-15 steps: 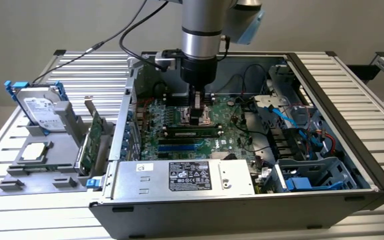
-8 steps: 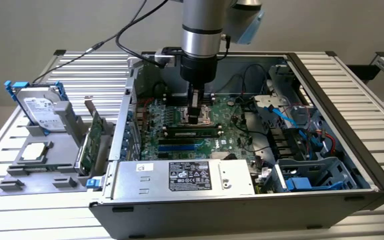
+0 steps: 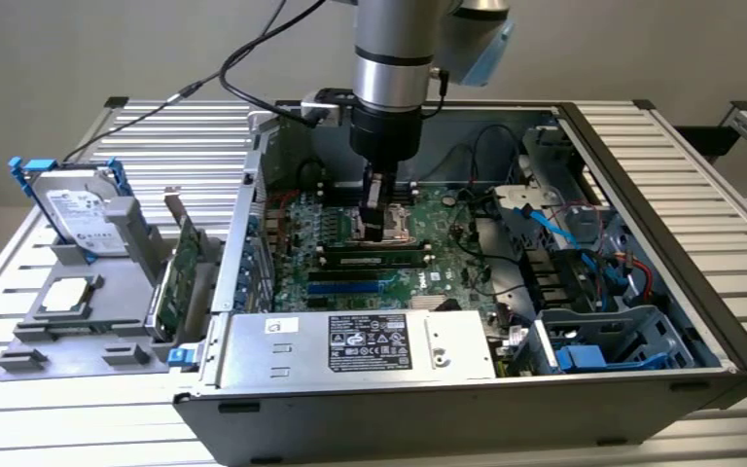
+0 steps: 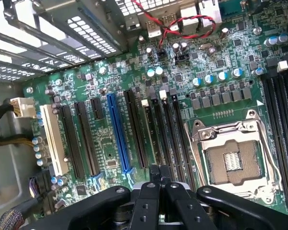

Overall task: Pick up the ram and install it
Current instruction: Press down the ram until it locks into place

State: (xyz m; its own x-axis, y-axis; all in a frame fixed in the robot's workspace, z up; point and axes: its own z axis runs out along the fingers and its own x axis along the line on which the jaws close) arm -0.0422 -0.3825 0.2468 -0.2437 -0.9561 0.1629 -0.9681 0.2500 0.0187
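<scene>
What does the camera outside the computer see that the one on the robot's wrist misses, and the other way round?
The exterior view alone takes in the whole open computer case, the hard drive and the green expansion card standing on a grey holder beside it, and a ram already seated in its slot. The wrist view alone shows close detail: the blue slot, the white slot and the red and black wires. Both show the green motherboard, the empty processor socket and the shut gripper low over the board.

Slatted aluminium table before a plain grey wall, evenly lit
</scene>
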